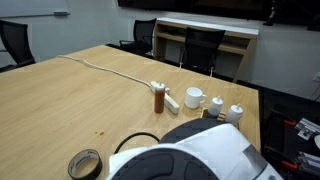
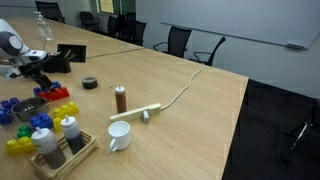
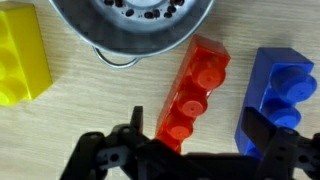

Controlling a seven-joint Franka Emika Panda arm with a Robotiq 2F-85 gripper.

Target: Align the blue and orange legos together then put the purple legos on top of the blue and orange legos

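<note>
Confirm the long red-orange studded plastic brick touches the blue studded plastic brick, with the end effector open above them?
Not touching. In the wrist view the red-orange studded plastic brick and the blue studded plastic brick lie apart, a clear gap between them. The end effector is open above them.

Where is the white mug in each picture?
In an exterior view: white mug right of centre, mid-height.
In an exterior view: white mug low, left of centre.
Wrist view: not in it.
Landmark: the brown bottle stands near it in both exterior views.
</note>
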